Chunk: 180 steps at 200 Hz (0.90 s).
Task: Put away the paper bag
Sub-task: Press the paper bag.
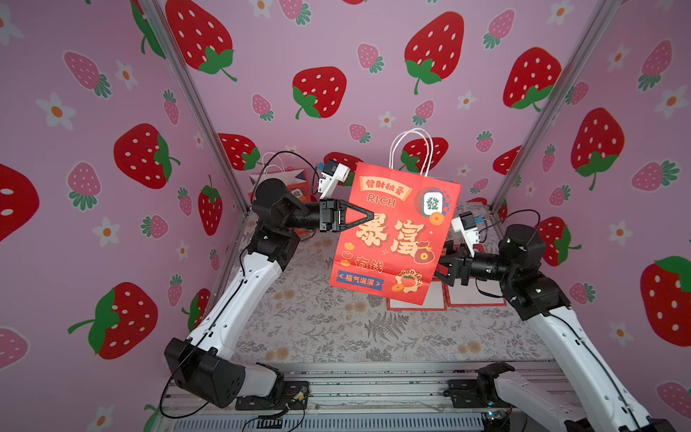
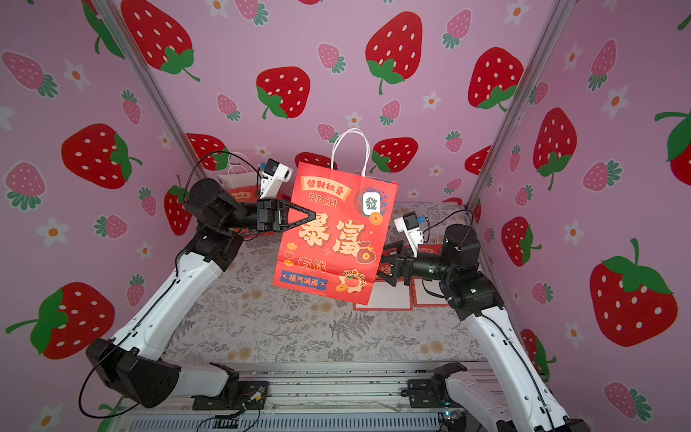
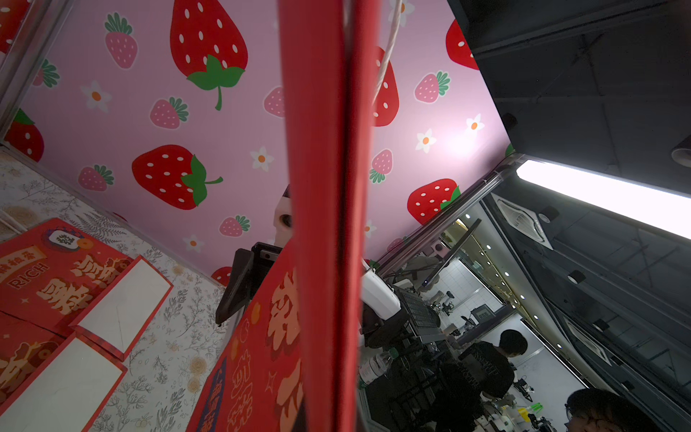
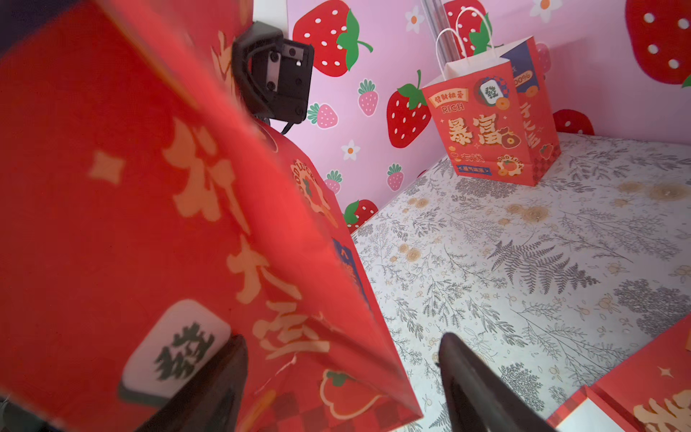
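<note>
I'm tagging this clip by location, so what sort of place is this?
Probably a robot test booth inside a lab or workshop: strawberry-print walls on aluminium posts, a floral table cover, and, past the booth in the left wrist view, people under a strip light.

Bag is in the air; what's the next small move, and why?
Likely shut the right claw on the bag at its lower corner: the left claw alone pinches its side edge, and that corner sits inside the open right claw.

paper bag [image 1: 392,239]: smooth matt red paper | table cover [image 1: 329,329]: matt printed cloth | left gripper [image 1: 372,216]: matt black plastic
</note>
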### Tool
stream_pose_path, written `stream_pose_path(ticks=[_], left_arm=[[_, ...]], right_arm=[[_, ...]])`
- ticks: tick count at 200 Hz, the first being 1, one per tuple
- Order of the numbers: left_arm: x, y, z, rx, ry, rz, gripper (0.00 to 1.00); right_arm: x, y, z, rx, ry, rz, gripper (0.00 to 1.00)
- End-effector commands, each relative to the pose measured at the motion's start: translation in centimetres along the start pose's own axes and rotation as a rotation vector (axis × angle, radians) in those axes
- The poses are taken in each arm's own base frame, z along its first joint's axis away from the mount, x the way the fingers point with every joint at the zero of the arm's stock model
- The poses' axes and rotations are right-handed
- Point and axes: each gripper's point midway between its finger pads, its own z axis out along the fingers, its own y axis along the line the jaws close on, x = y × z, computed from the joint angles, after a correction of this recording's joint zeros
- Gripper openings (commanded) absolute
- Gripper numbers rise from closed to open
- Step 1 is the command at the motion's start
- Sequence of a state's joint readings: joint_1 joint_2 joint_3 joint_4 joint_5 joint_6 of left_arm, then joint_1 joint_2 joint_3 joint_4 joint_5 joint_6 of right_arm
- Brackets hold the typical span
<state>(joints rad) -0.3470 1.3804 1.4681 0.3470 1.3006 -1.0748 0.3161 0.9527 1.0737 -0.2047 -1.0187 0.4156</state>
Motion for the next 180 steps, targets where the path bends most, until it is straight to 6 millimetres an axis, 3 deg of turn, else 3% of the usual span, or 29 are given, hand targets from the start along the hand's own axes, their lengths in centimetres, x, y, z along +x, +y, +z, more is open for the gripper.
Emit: stream_pose_path(ticks=[1, 48, 90, 129, 144, 180], left_arm=[[0.1, -1.4, -0.4, -0.004, -0.013, 0.059, 0.0], [-0.8, -0.1, -0.1, -0.025, -0.065, 0.05, 0.0], [0.4, 1.3, 0.3, -0.035, -0.047, 0.037, 0.0], [2.0, 1.9, -0.1, -0.085, -0.016, 0.047, 0.0], [3.2, 2.4, -0.3, -0.112, 0.018, 0.047, 0.0], [5.6, 3.0, -1.2, -0.137, 0.041, 0.029, 0.0]], right_arm=[[-0.8, 0.6, 0.0, -0.017, -0.022, -0.029, 0.8], [-1.0, 1.1, 1.9, -0.08, -0.022, -0.021, 0.72], [-1.3, 0.6, 3.4, -0.068, -0.027, -0.003, 0.61], [-1.7, 0.1, 3.4, -0.03, -0.044, 0.014, 0.55], [-1.9, 0.7, 2.8, -0.02, -0.058, -0.004, 0.58], [-2.4, 3.1, 0.9, -0.033, -0.088, -0.045, 0.8]])
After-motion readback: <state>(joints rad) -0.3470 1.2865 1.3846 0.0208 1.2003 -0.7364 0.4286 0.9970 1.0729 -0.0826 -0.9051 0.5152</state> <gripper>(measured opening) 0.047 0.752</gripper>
